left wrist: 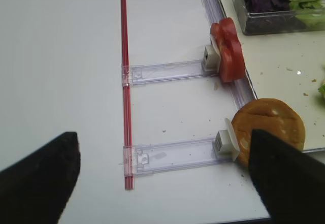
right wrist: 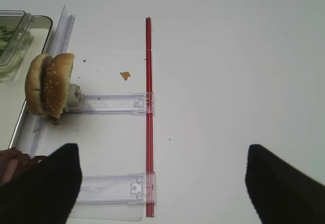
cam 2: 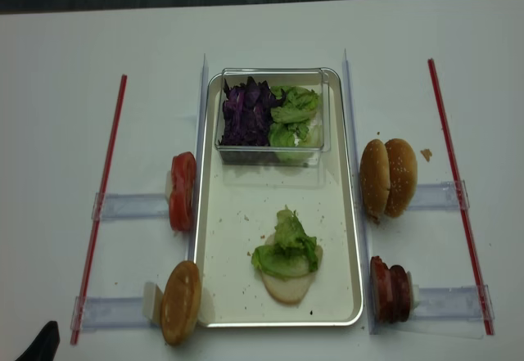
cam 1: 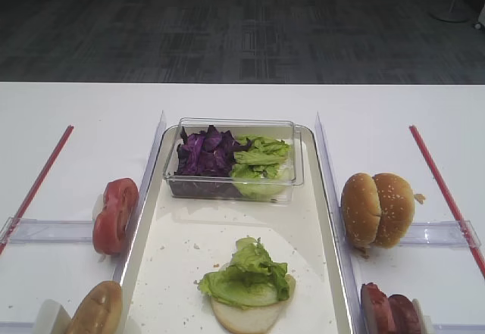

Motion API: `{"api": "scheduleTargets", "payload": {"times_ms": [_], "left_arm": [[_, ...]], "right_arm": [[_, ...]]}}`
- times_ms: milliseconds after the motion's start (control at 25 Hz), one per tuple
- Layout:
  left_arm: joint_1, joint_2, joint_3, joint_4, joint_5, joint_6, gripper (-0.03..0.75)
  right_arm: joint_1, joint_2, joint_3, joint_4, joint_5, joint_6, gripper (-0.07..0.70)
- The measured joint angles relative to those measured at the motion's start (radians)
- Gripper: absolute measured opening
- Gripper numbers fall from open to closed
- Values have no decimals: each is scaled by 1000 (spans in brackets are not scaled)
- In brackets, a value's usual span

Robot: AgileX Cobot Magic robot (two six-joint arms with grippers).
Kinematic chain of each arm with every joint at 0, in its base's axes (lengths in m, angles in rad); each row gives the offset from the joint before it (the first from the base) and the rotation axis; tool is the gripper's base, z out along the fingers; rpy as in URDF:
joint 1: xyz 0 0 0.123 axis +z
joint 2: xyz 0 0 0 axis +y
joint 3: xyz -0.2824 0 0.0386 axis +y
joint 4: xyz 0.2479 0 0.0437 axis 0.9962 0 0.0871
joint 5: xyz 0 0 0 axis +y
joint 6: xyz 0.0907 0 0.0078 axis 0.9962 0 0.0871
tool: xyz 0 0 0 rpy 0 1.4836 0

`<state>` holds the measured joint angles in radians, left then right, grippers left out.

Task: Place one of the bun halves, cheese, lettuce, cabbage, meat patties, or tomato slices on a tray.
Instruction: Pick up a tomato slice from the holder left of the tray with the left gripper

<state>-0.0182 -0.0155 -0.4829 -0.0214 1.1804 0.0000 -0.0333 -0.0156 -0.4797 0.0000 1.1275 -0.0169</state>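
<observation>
On the cream tray (cam 1: 176, 252) lies a pale bun half (cam 1: 246, 317) with green lettuce (cam 1: 246, 275) on top. Upright sesame bun halves (cam 1: 377, 208) (right wrist: 48, 84) stand right of the tray, with meat patties (cam 1: 390, 311) nearer the front. On the left stand tomato slices (cam 1: 115, 214) (left wrist: 227, 51) and another bun (cam 1: 97, 310) (left wrist: 269, 130). Purple cabbage (cam 1: 203, 152) fills part of the box. Cheese is out of view. My left gripper (left wrist: 162, 137) hangs open over the table left of that bun. My right gripper (right wrist: 160, 153) is open and empty above a red rod (right wrist: 148, 112).
A clear plastic box (cam 1: 297, 169) at the tray's back holds the cabbage and more lettuce (cam 1: 261, 160). Clear plastic rails (cam 1: 53, 230) (cam 1: 443, 233) and red rods (cam 1: 38, 179) (cam 1: 443, 190) lie on the white table on both sides. A crumb (right wrist: 124, 75) lies near the right buns.
</observation>
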Motion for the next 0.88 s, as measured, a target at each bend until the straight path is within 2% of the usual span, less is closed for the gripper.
{"api": "scheduleTargets", "payload": {"times_ms": [880], "left_arm": [[0,0,0,0,0,0,618]], "right_arm": [[0,0,0,0,0,-2,666]]}}
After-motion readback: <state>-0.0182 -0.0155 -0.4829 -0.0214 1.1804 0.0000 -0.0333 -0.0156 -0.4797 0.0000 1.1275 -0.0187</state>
